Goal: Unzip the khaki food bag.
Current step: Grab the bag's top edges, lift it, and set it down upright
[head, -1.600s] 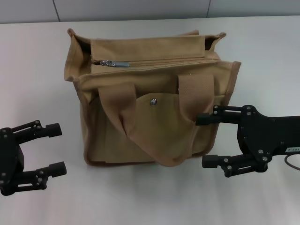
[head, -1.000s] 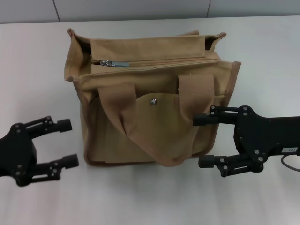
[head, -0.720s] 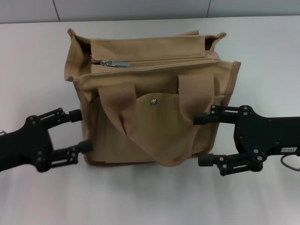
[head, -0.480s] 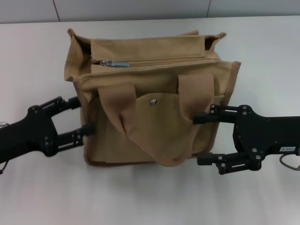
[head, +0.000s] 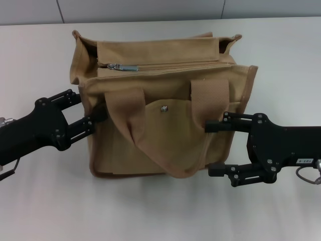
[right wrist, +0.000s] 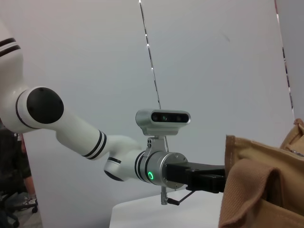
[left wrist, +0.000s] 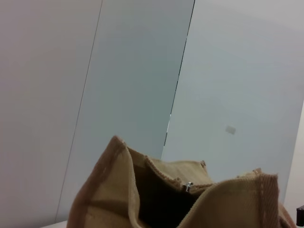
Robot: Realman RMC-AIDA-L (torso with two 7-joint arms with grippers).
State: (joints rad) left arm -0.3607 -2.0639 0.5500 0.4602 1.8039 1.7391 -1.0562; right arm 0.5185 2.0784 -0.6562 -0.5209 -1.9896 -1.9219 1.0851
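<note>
The khaki food bag [head: 165, 115] stands upright mid-table, its front pocket with the silver snap [head: 164, 107] facing me. The top zipper is closed, with its metal pull [head: 123, 67] at the bag's left end. My left gripper [head: 86, 108] is open, its fingers straddling the bag's upper left front corner, below the pull. My right gripper [head: 210, 148] is open at the bag's lower right front edge, its upper finger against the fabric. The left wrist view shows the bag's end [left wrist: 114, 199] and the pull [left wrist: 189, 186]. The right wrist view shows the bag [right wrist: 256, 190] and my left arm [right wrist: 156, 173].
The bag rests on a white table [head: 40, 50] with a grey wall [head: 150, 7] behind it. Two wide strap handles [head: 208, 98] droop over the bag's front. There is table surface on all sides of the bag.
My left gripper has moved right from the open table until its fingers reach the bag's left front corner. My right gripper has crept slightly left. The bag has not moved.
</note>
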